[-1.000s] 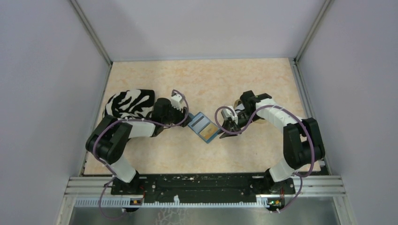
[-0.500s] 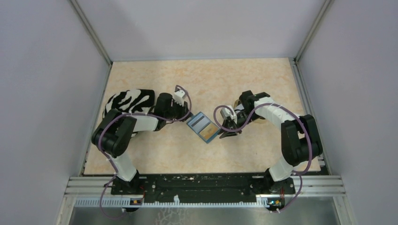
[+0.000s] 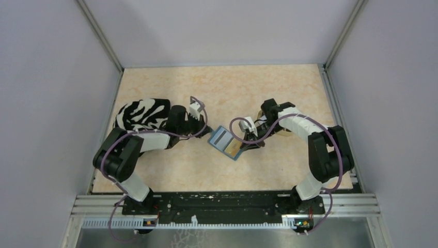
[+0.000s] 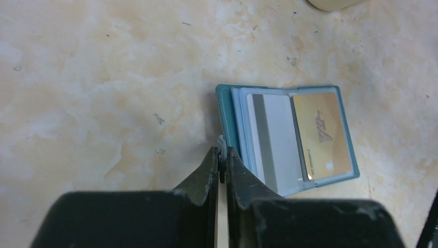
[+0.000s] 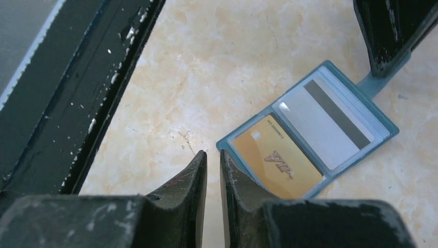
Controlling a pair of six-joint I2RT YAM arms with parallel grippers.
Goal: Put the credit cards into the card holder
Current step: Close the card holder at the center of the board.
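The teal card holder (image 3: 225,142) lies open on the table between the two arms. Two credit cards sit in its pockets: a grey-silver card (image 4: 274,137) with a dark stripe and a gold card (image 4: 320,133). My left gripper (image 4: 222,155) is shut on the holder's small snap tab at its left edge; the right wrist view shows those fingers (image 5: 385,36) pinching the tab (image 5: 369,82). My right gripper (image 5: 213,155) hovers low at the holder's (image 5: 310,137) corner beside the gold card (image 5: 276,157). Its jaws are all but shut, with only bare table in the thin slit.
A black-and-white zebra-patterned bundle (image 3: 142,113) lies at the far left behind the left arm. A beige tray rim (image 4: 330,4) peeks in beyond the holder. The black base rail (image 5: 77,77) runs along the near edge. Walls enclose the table.
My left gripper has closed onto the holder's tab. The right gripper has stayed at the holder's corner and narrowed. The holder has shifted slightly.
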